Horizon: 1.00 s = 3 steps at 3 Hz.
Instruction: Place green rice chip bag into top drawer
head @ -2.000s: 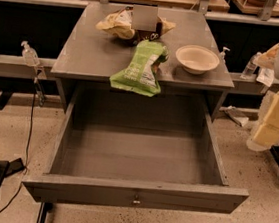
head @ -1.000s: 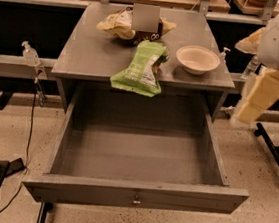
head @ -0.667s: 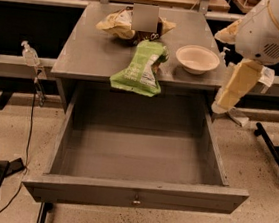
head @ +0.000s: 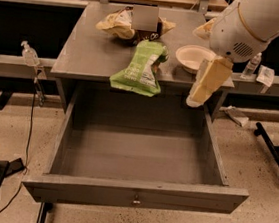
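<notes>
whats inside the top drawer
Only bare floor shows in the top drawer; its front panel hides the nearest strip. The green rice chip bag lies on the desk; gripper hangs above the drawer's right rear.

High front view, down onto top drawer [head: 134, 197], gripper [head: 194, 99] at frame right

Your desk [head: 81, 51] carries three things: green rice chip bag [head: 140, 68] at the front edge, overhanging it; yellow-brown snack bag [head: 118, 24] at the back; white bowl [head: 192, 57] on the right. Tool [head: 197, 95] hangs at the desk's front right corner, near the bowl.
</notes>
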Available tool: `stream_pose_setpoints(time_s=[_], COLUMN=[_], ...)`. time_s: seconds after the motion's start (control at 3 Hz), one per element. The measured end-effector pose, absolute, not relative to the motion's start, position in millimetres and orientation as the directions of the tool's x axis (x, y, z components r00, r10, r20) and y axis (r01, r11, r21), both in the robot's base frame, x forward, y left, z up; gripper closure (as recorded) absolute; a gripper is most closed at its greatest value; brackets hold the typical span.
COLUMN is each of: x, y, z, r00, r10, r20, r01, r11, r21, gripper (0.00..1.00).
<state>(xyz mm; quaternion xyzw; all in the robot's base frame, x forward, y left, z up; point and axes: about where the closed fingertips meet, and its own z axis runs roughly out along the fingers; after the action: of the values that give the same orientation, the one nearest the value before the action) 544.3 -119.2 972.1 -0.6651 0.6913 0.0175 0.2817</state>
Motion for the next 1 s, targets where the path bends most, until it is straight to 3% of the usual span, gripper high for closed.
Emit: stream_pose_setpoints(time_s=[0.33, 1.0], x=[554, 614], y=[-117, -98], z=[962, 891], r00=[0.082, 0.463], r10=[-0.915, -0.877], r20=[-0.395, -0.128], r01=[-0.927, -0.824], r11=[0.076, -0.373], r21=[-0.368, -0.426], gripper=[0.00, 0.00])
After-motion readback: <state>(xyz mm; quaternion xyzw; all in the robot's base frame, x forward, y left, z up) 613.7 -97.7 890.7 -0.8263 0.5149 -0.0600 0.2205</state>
